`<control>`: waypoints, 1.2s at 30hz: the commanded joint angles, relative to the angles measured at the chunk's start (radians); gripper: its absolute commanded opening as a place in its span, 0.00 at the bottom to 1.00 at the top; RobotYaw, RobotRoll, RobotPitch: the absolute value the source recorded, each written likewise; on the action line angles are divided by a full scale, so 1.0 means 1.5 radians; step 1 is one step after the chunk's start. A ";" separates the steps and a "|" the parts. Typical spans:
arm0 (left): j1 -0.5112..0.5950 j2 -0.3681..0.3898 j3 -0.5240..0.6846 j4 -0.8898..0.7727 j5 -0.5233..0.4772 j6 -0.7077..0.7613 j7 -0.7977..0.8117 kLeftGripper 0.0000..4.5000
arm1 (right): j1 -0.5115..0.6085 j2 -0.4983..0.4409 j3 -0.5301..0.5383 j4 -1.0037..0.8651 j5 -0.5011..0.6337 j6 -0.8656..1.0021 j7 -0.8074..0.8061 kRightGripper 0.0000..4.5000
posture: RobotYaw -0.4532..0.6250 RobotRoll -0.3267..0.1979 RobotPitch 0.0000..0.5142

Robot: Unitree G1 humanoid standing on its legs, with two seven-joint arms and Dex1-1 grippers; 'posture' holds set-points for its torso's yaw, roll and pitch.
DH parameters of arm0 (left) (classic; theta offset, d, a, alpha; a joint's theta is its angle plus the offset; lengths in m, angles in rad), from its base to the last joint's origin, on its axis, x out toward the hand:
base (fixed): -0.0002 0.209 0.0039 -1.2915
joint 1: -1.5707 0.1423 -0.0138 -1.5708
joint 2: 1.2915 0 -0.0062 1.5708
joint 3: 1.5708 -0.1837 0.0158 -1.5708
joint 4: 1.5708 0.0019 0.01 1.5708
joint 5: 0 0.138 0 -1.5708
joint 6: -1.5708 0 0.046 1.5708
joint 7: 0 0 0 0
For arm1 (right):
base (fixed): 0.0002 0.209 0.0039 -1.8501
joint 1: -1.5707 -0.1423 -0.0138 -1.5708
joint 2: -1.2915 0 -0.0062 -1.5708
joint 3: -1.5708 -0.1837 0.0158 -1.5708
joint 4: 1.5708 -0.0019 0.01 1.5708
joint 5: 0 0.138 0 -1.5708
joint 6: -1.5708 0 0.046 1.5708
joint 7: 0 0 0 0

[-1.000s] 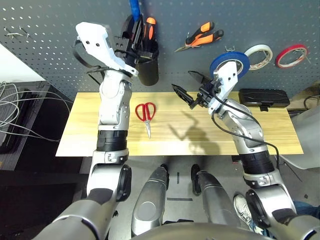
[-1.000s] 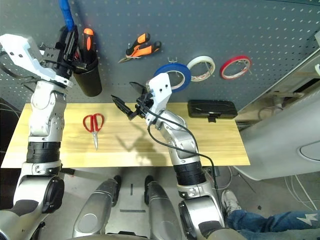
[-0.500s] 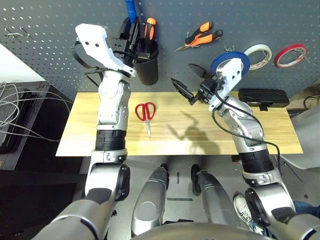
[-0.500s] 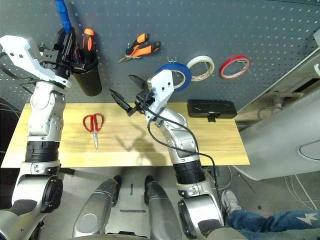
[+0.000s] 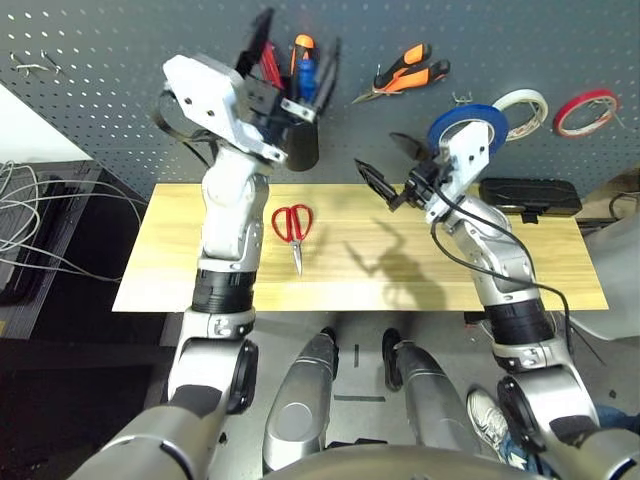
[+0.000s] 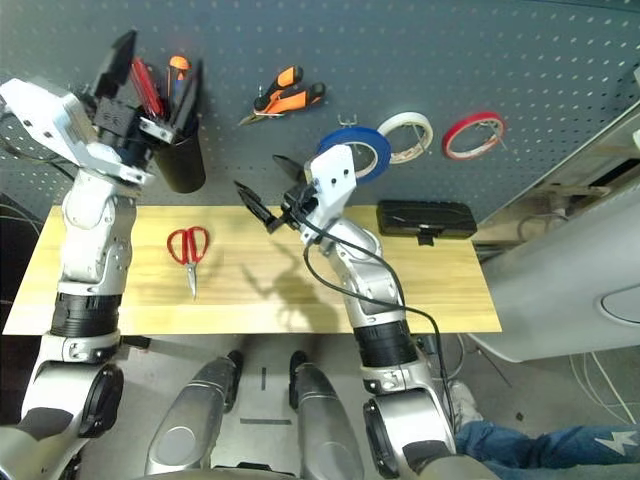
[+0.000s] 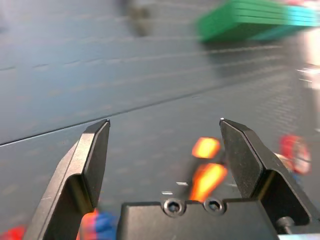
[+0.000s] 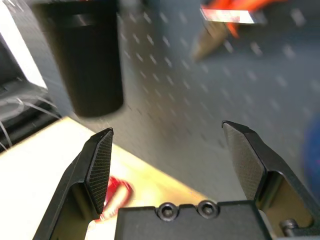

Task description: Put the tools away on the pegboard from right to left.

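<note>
On the pegboard (image 5: 120, 90), the blue tape ring (image 5: 462, 124) and the orange-and-black pliers (image 5: 405, 72) hang from hooks. The small blue-handled screwdriver (image 5: 307, 76) stands in the black cup (image 5: 301, 143) beside an orange-handled one. My left gripper (image 5: 298, 40) is open, its fingers spread either side of the cup's tool handles and holding nothing. The red-handled scissors (image 5: 292, 225) lie flat on the wooden table (image 5: 180, 260), below the cup. My right gripper (image 5: 378, 155) hovers open and empty above the table's middle, right of the scissors and facing the pegboard.
White (image 5: 517, 108) and red (image 5: 583, 108) tape rings hang at the pegboard's right. A black case (image 5: 528, 195) lies at the table's back right. Two bare hooks (image 5: 30, 66) stick out at the far left. Cables lie on a dark stand left of the table.
My left gripper has opened and let go of the blue-handled screwdriver, which has dropped lower into the cup. The right arm drifted slightly right, still open.
</note>
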 commanded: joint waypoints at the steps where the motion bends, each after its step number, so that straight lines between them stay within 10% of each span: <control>1: 0.032 0.004 -0.040 -0.020 0.012 0.006 -0.033 0.99 | 0.033 -0.015 -0.002 0.027 -0.015 -0.007 0.002 1.00 | 0.51 0.62 0.51; 36: 0.098 0.006 -0.107 0.238 0.083 0.286 -0.044 0.99 | 0.073 -0.044 -0.018 0.094 -0.055 0.054 -0.032 1.00 | 0.49 0.62 0.54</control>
